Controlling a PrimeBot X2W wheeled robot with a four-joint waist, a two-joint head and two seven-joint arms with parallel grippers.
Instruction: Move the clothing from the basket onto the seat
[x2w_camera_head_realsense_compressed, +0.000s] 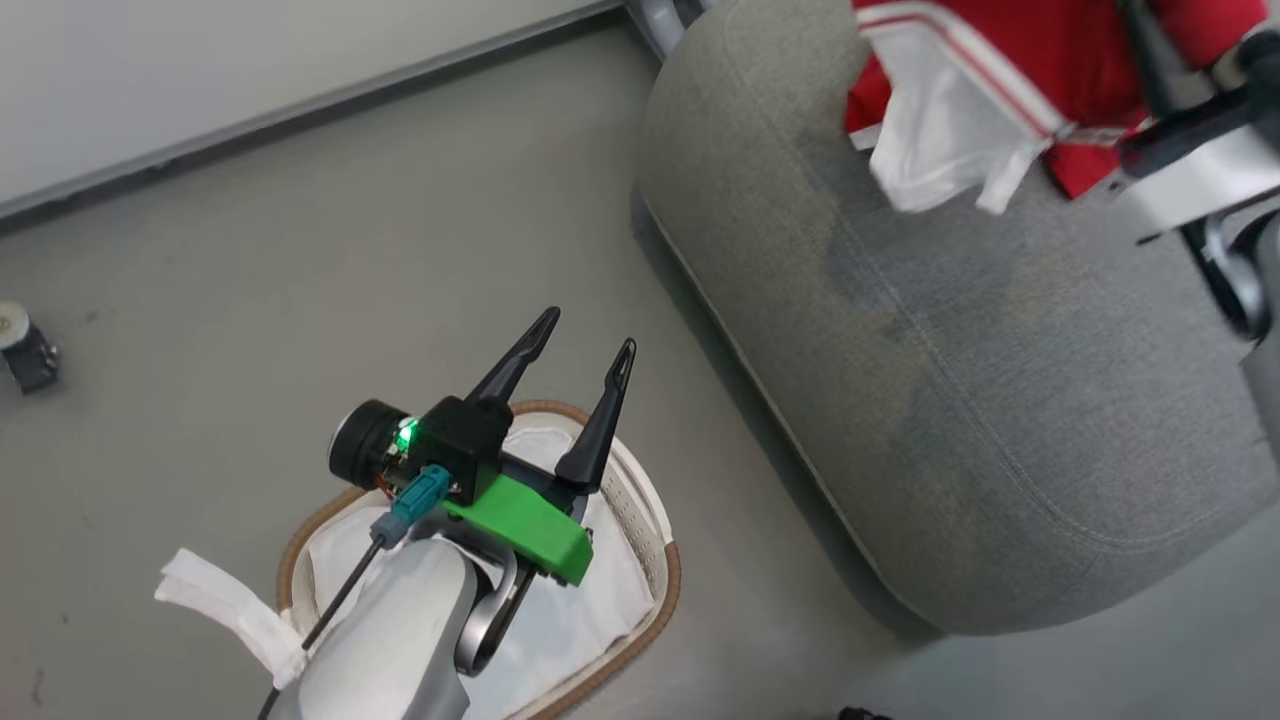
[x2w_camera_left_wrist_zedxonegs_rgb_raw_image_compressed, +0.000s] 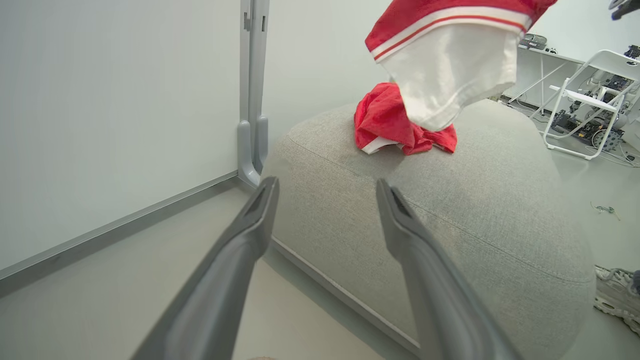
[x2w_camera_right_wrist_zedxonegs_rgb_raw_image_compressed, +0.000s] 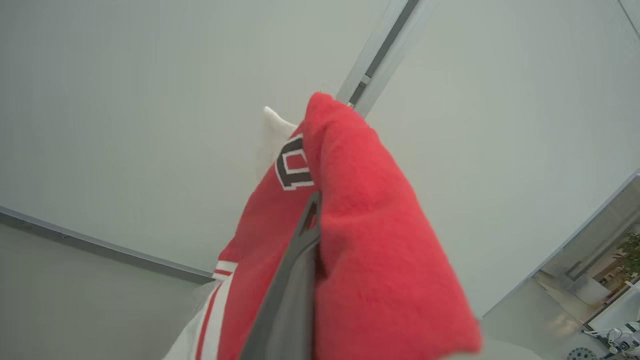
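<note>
Clothing (x2w_camera_left_wrist_zedxonegs_rgb_raw_image_compressed: 440, 60) hangs from my right end effector (x2w_camera_right_wrist_zedxonegs_rgb_raw_image_compressed: 310, 220), fingers pinched tight on red fold, above far end of seat (x2w_camera_head_realsense_compressed: 1000, 400). Lower red bunch looks to rest on seat top. Left end effector (x2w_camera_head_realsense_compressed: 589, 330) spread wide, empty, over basket (x2w_camera_head_realsense_compressed: 640, 510) on floor beside seat. I judge fabric light, limp, fleecy, not slippery, not fragile. Best hold: thick gathered fold, not thin white trim. Long axis near vertical, from grip down toward seat; white striped hem points down.
</note>
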